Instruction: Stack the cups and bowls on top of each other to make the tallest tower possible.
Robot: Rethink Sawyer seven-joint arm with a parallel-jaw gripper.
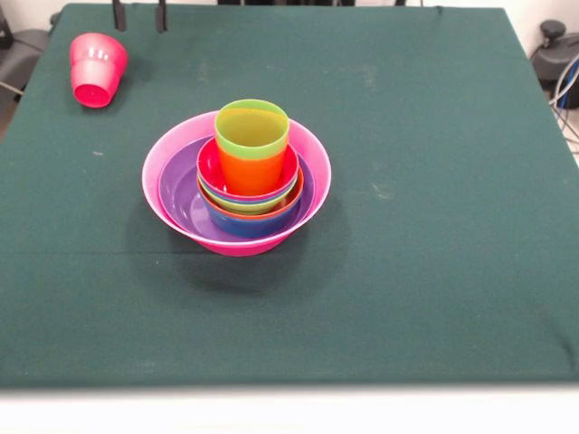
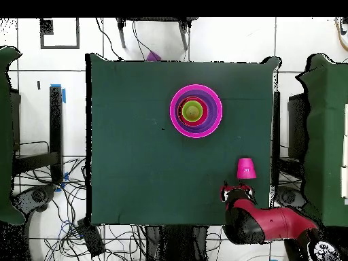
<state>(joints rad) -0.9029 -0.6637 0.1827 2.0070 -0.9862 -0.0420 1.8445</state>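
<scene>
Nested bowl tower [image 1: 236,185] topped by green-in-orange cups; red-pink cup [image 1: 97,69] tipped over, well apart

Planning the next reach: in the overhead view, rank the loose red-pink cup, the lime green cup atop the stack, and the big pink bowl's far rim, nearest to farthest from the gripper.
1. Red-pink cup: lying alone just above the gripper, near the table's right edge.
2. Lime green cup: at the tower's middle, up and left.
3. Pink bowl's far rim: the tower's upper-left edge, farthest.
</scene>
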